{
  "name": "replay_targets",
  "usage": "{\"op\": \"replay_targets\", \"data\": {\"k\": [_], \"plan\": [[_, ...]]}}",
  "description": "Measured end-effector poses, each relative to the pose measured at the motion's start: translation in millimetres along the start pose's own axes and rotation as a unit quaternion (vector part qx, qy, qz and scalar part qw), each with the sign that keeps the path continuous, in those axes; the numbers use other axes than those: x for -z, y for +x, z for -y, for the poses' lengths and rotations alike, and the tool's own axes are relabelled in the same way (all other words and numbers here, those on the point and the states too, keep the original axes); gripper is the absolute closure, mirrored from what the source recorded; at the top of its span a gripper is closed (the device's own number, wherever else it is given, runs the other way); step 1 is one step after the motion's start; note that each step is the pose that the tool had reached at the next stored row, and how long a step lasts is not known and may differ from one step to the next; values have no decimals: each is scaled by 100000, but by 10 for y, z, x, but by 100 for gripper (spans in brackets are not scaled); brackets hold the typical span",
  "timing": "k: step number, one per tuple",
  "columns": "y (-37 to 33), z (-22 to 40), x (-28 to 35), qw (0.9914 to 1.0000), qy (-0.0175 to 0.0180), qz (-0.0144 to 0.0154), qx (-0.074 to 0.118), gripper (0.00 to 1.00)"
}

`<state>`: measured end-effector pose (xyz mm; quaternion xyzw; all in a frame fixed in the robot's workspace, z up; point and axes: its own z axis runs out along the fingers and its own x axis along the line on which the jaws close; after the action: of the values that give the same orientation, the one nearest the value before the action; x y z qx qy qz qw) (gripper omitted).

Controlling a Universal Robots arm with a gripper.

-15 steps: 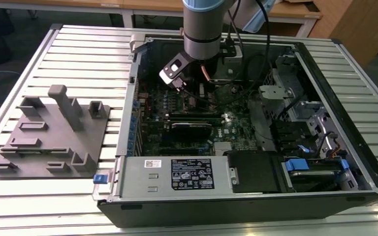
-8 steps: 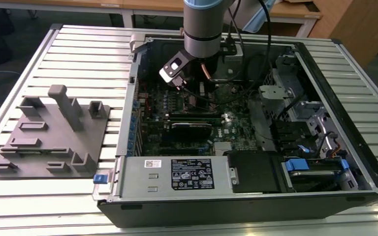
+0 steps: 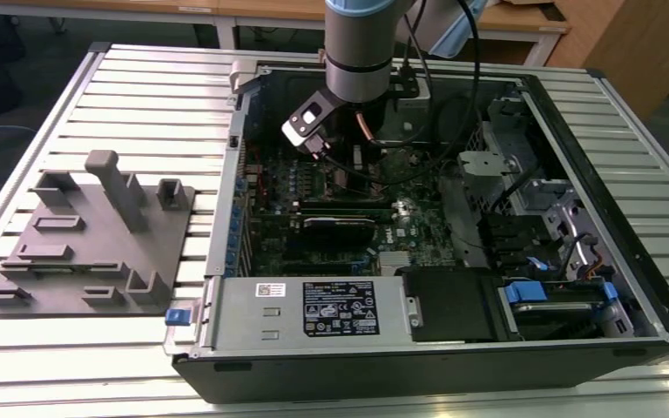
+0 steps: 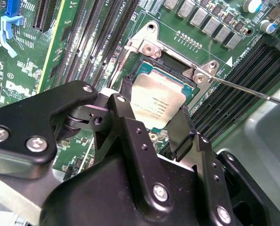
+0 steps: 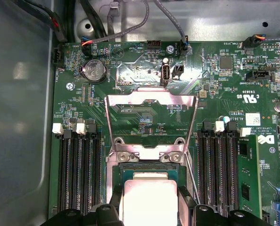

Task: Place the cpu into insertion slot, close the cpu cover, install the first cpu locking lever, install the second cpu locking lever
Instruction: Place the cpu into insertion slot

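Nearest the lens is the gripper [image 4: 153, 113], its black fingers [image 4: 123, 110] set against two opposite edges of the cpu [image 4: 156, 96], so it looks clamped on the chip rather than free of it. The cpu lies low in the insertion slot [image 5: 144, 167], roughly square to the silvery rim, though I cannot tell whether it is fully seated. By my reading the first step, placing the chip, is in hand; it calls for the chip to sit flat and aligned, without forcing. Just beyond, the cpu cover [image 5: 149, 98] stands swung back on its hinge, not yet closed, and a thin locking lever [image 4: 246, 88] juts out unlatched beside the socket. Black memory slots [image 5: 81, 174] flank the socket closely, leaving the fingers little room. Farther off sit a coin battery [image 5: 94, 70] and loose cables [image 5: 50, 16]; in the exterior view the arm [image 3: 364, 52] reaches down into the open computer case [image 3: 428, 370], a grey fixture block [image 3: 91, 235] at that view's left
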<state>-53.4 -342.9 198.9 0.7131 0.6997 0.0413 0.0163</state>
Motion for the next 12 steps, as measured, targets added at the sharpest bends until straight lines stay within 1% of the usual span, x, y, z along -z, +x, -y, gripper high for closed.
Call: {"op": "replay_targets", "data": {"k": [2, 3, 4, 6, 8, 12], "plan": [[0, 0, 0, 100000, 27, -2, 4, 46], [0, -1, 1, 100000, 277, 9, 0, 46], [-1, 0, 2, 99999, 389, 26, -8, 46], [-1, 0, 1, 99999, 403, 20, -17, 46], [0, 0, 0, 99997, 762, 17, -27, 46], [0, 0, 0, 99997, 819, 19, -29, 46]]}}
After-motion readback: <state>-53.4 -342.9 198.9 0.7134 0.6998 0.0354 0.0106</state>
